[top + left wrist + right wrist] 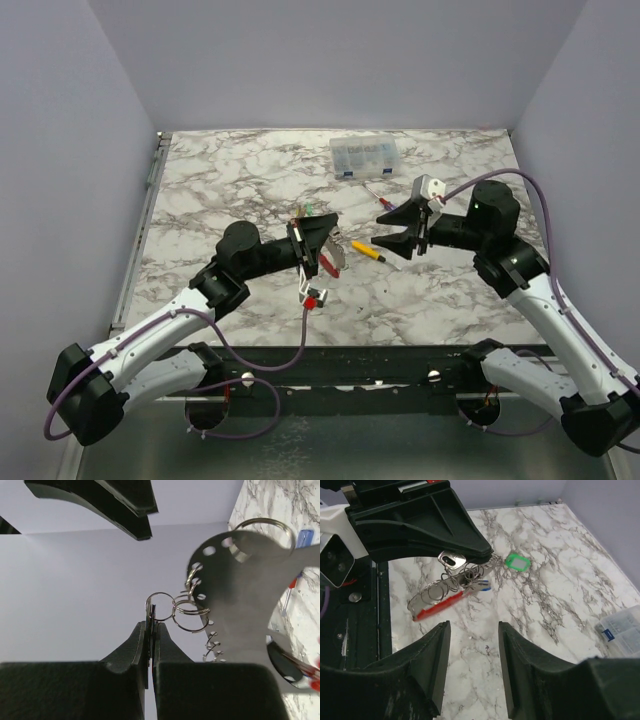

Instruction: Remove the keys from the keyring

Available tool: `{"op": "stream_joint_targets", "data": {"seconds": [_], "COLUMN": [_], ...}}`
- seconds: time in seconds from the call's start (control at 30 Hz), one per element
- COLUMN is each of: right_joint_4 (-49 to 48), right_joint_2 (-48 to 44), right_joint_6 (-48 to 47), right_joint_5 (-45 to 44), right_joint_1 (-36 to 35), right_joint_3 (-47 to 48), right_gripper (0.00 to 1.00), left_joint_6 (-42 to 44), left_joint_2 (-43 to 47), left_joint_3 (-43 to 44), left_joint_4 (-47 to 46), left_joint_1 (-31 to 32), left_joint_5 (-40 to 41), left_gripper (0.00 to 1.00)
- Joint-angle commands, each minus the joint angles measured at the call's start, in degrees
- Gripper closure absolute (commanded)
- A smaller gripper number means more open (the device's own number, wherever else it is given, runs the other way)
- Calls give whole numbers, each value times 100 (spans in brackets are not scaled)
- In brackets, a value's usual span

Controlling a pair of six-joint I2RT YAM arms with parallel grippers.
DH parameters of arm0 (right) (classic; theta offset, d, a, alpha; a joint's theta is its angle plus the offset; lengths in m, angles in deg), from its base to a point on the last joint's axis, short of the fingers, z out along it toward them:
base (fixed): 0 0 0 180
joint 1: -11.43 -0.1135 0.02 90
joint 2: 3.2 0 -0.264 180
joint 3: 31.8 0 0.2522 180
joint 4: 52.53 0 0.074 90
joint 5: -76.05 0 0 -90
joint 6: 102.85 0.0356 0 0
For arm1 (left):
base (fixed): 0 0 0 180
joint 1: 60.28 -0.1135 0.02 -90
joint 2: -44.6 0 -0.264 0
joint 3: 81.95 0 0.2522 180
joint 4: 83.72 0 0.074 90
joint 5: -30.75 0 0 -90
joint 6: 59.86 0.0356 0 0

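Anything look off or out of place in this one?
Nothing is spilled or broken. One oddity: the left gripper pinches a key and the keyring hangs from it by small rings, so its metal plate dangles tilted. The right gripper is open and apart from it.

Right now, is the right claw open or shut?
Open. The right claw has its fingers standing apart, with marble table showing between them and nothing held.

Brushed silvery metal keyring point(245, 610), shiny metal keys point(451, 559), matt black plastic left pincer point(150, 627), smooth glossy marbled desk point(230, 170), clear plastic box point(365, 157)
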Motion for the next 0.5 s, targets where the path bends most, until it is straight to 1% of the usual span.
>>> {"op": "stream_joint_targets", "data": {"seconds": [0.0,0.1,0.27,0.33,0.47], "right_joint_4": [-154,-324,-660,-760,-641], "right_joint_2": [397,701,912,957,961], "right_joint_6": [187,438,591,594,441], "right_joint_5": [490,723,1218,1319,1483], "right_joint_1": [12,11,11,11,11], "right_joint_3": [167,237,195,189,228], "right_gripper": [52,55,55,56,57], "left_joint_6": [179,197,255,255,245], "left_joint_2": [36,12,-66,-90,-132], "left_joint_3": [28,26,21,27,56], "left_joint_4": [-146,-146,-147,-147,-147], "left_joint_1": [18,19,29,24,33], "left_joint_5": [-470,-487,-587,-614,-664], "left_gripper": [100,100,100,100,100]}}
